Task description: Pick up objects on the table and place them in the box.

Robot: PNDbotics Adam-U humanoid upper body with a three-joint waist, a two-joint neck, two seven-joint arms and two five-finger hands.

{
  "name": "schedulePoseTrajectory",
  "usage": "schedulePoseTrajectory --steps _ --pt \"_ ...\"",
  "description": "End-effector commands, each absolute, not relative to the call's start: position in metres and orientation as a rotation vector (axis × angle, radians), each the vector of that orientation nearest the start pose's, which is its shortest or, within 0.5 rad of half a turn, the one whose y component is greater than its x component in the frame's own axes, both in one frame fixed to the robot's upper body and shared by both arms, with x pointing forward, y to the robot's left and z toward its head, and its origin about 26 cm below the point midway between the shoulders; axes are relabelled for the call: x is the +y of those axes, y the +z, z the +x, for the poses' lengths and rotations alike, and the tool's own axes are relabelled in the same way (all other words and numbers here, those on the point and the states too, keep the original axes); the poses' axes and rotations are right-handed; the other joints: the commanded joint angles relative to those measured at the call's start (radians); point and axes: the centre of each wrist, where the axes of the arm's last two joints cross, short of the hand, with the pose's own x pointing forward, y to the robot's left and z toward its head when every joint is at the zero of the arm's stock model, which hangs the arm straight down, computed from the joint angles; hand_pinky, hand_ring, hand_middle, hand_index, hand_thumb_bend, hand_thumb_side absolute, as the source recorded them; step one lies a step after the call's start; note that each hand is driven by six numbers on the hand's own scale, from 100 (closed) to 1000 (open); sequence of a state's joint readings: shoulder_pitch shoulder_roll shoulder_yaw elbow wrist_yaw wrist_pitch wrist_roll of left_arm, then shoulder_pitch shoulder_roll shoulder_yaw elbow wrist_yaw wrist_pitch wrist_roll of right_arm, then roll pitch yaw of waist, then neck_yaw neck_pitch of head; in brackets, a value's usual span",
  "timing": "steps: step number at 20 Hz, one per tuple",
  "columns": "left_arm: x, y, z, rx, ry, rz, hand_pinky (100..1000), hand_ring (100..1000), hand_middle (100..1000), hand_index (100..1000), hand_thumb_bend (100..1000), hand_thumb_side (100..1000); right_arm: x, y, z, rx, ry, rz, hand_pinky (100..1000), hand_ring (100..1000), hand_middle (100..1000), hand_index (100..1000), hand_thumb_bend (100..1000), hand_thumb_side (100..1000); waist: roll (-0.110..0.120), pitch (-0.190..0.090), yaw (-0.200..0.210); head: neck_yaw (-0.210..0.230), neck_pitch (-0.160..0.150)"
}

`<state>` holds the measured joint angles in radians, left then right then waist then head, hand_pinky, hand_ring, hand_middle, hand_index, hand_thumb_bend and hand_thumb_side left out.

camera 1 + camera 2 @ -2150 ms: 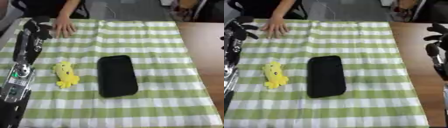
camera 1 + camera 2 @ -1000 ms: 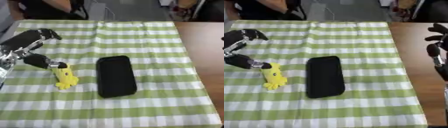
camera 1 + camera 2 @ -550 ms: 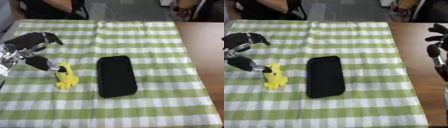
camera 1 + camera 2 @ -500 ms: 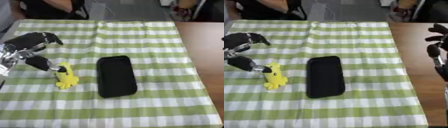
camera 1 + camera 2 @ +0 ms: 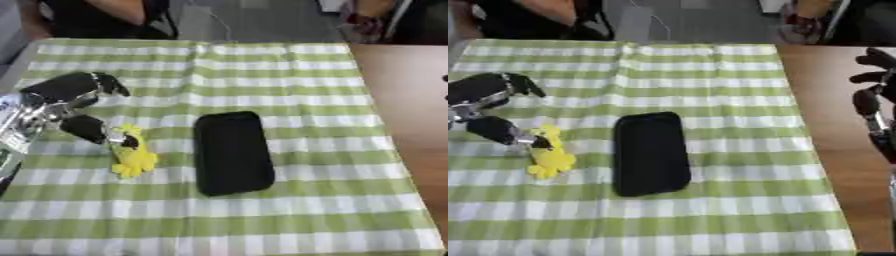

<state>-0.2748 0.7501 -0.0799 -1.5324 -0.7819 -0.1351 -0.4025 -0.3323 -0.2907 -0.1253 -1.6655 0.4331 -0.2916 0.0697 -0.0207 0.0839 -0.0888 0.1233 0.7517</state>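
A small yellow toy (image 5: pixel 133 154) lies on the green checked cloth, left of a flat black rectangular object (image 5: pixel 231 152) in the middle. My left hand (image 5: pixel 68 97) hovers at the toy's upper left, fingers spread and open, the thumb tip above the toy's top end. My right hand (image 5: pixel 873 99) stays at the right edge over the bare wooden table, fingers relaxed and holding nothing. No box shows in either view.
The green and white checked cloth (image 5: pixel 306 210) covers most of the table; bare brown wood (image 5: pixel 407 95) runs along the right side. People sit at the far edge, not touching anything on the cloth.
My left hand turned and came down toward the yellow toy and has sunk slightly closer to it. A person's hand left the cloth's far edge. The right hand stayed put.
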Motion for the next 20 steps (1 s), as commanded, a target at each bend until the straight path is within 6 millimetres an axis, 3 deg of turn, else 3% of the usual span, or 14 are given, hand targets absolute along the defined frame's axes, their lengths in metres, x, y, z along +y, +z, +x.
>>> schedulePoseTrajectory --steps 1,14,20 --pt "0.386 0.139 0.340 -1.173 -1.536 0.942 718 732 789 845 989 702 -0.310 0.149 0.346 -2.181 0.680 -0.638 496 672 784 924 674 983 0.001 -0.009 -0.001 0.009 -0.012" --pt "0.386 0.109 0.341 -1.114 -1.545 0.870 715 707 768 826 1000 693 -0.309 0.150 0.346 -2.185 0.678 -0.635 496 672 784 924 673 984 0.000 -0.007 -0.001 0.011 -0.010" --pt "0.386 0.103 0.340 -1.073 -1.564 0.838 696 637 718 801 989 678 -0.309 0.150 0.346 -2.186 0.678 -0.635 496 672 784 924 673 985 0.000 -0.007 -0.002 0.013 -0.009"
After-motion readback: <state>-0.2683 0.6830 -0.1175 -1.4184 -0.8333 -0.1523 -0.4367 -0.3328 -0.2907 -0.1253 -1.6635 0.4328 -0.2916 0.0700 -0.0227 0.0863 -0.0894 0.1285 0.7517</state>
